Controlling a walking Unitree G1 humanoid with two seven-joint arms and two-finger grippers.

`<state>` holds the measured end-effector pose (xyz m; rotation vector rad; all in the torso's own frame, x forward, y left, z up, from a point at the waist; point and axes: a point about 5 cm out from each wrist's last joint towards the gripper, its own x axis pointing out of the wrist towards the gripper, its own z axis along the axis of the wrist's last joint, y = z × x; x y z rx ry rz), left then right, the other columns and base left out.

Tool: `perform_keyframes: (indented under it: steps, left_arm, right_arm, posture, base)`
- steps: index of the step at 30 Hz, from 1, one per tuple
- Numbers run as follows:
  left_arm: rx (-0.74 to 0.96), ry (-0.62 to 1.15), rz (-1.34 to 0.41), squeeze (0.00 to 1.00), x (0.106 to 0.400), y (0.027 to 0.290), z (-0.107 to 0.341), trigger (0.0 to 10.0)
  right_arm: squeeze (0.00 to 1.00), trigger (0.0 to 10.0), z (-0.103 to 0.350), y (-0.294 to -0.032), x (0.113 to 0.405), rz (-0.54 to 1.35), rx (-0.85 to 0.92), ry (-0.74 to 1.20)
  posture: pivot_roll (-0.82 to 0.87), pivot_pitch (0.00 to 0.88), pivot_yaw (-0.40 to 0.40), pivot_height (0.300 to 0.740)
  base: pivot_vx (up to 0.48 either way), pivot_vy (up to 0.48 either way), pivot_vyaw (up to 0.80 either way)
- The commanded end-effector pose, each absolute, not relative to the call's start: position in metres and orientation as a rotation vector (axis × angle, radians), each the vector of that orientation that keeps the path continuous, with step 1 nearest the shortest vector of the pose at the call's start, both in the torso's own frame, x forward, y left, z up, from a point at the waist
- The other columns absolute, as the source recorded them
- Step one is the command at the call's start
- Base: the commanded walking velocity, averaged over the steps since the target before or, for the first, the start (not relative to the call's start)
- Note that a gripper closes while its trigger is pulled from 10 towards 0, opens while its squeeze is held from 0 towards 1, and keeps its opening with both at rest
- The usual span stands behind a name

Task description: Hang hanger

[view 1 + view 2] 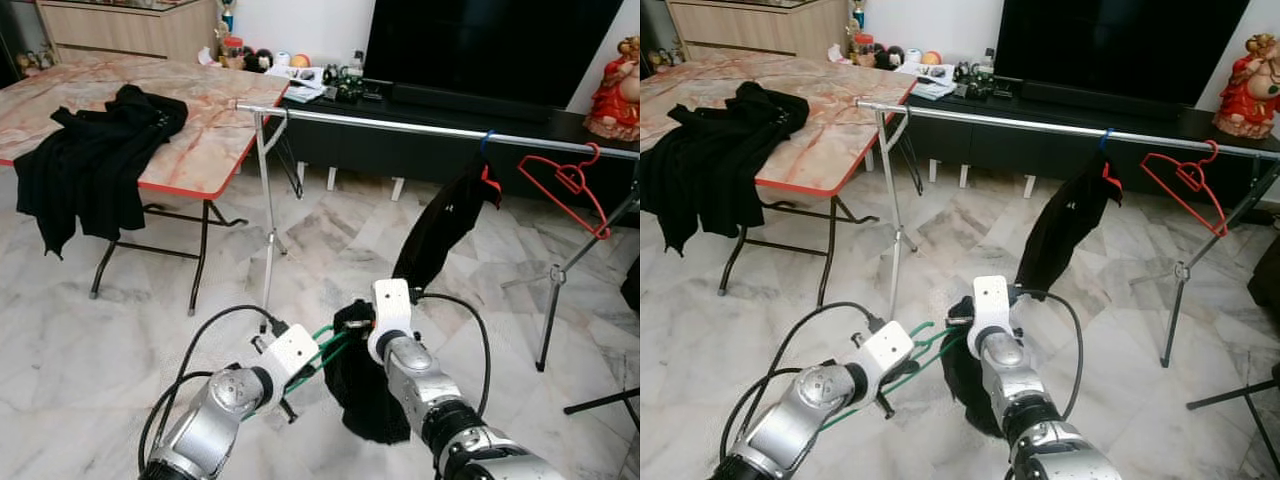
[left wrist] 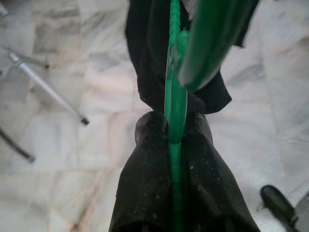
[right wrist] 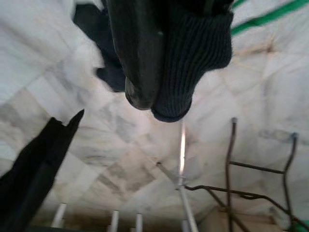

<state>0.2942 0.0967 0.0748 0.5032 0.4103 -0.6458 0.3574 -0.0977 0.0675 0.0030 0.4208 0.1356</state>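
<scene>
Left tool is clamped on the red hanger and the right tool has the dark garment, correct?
Not quite. The hanger in the left tool is green, as the left wrist view shows. The red hanger hangs on the rail. The right tool does hold the dark garment.

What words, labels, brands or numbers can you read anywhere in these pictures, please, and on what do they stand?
No text can be read.
The small items on the TV console: any labels are too small and blurred.
The television: screen dark, no brand legible.
The green hanger in the left end effector and the red hanger: no markings visible.
</scene>
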Motion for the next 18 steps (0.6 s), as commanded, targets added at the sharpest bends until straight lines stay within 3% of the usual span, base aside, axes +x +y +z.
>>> perform_keyframes:
  steps: [1,12,18]
  left_arm:
    - [0.505,0.408,-0.604,0.00,0.299,0.099,0.078,10.0]
    - [0.429,0.366,-0.669,0.00,0.297,0.089,0.082,10.0]
    - [0.331,0.327,-0.676,0.00,0.299,0.081,0.090,10.0]
  right_arm:
    - [0.00,10.0,0.078,-0.104,0.364,0.096,0.019,0.393]
    - [0.00,10.0,0.078,-0.080,0.360,0.271,0.025,0.397]
    - [0.00,10.0,0.081,-0.047,0.351,0.479,0.086,0.398]
  posture:
    - [0.18,0.000,-0.114,0.740]
    - [0.18,0.000,-0.114,0.740]
    - [0.17,0.000,-0.116,0.740]
  base:
    - [0.000,0.000,0.00]
    - [0.000,0.000,0.00]
    - [0.000,0.000,0.00]
